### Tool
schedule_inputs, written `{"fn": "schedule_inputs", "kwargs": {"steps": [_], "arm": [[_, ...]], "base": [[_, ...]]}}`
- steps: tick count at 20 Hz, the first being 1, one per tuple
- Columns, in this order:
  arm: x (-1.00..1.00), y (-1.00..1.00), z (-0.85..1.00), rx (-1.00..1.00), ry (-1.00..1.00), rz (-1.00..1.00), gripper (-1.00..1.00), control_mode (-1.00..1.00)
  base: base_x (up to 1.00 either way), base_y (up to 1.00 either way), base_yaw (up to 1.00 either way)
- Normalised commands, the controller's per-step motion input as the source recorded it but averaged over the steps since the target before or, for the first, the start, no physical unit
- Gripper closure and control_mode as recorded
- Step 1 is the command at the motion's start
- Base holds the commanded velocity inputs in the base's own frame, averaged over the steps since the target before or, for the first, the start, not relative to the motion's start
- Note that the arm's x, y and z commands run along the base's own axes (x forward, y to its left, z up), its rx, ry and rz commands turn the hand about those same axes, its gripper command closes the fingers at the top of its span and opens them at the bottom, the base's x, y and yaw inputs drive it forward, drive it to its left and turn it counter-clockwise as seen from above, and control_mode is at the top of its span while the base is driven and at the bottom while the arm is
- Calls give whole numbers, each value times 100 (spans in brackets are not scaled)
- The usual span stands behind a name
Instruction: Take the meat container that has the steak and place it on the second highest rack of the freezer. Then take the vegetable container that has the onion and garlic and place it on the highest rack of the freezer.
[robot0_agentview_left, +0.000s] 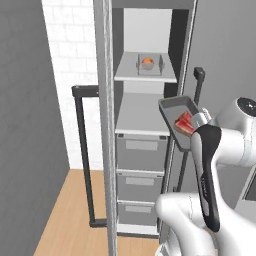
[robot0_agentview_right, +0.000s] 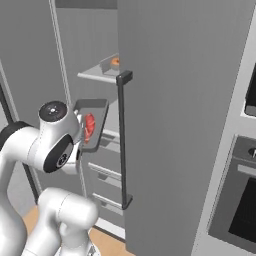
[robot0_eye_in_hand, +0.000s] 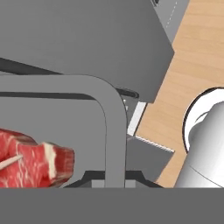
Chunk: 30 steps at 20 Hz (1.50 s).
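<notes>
Left base view, L to R: open freezer (robot0_agentview_left: 142, 125) w/ door swung out left, dark bar handle (robot0_agentview_left: 85, 155) on it. Top shelf (robot0_agentview_left: 145, 74) holds the pale veg tray (robot0_agentview_left: 149, 63) w/ the onion (robot0_agentview_left: 147, 62) in it; garlic too small to make out. Below is a bare shelf (robot0_agentview_left: 141, 115), then three drawers (robot0_agentview_left: 141, 150). Just right of that shelf, at the freezer's front edge, the dark meat tray (robot0_agentview_left: 181, 120) hangs in the air, roughly level, steak (robot0_agentview_left: 184, 123) around its middle by the gripper (robot0_agentview_left: 196, 131).

Claw is pressed together, pinching the meat tray's rim; hand view shows the rim (robot0_eye_in_hand: 114, 131) running down between the tips and the steak (robot0_eye_in_hand: 30, 157) right beside it.

Judgement: tray isn't on a shelf yet; next is move it left and in onto the bare shelf.

Risks:
- Tray gets tipped → steak slides over the rim, drops to the floor.
- Grip is on one edge only → tray may pivot or slip when it's swung.
- Tray corner may catch the shelf lip or freezer side wall → knocked loose.
- Aim too high → hits the veg tray's shelf.
</notes>
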Motion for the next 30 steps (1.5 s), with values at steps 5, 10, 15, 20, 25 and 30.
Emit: {"fn": "schedule_inputs", "kwargs": {"steps": [5,10,15,20,25,30], "arm": [[0,0,0,0,0,0,100,100],[6,15,-19,-8,0,0,100,-100],[44,4,-24,-4,3,0,100,-100],[64,22,-27,0,7,0,100,-100],[44,12,-16,9,6,-8,100,-100],[42,0,-5,11,0,-9,100,-100]], "base": [[14,25,1],[0,14,0],[0,0,0],[0,0,0],[0,0,0],[0,0,0]]}}
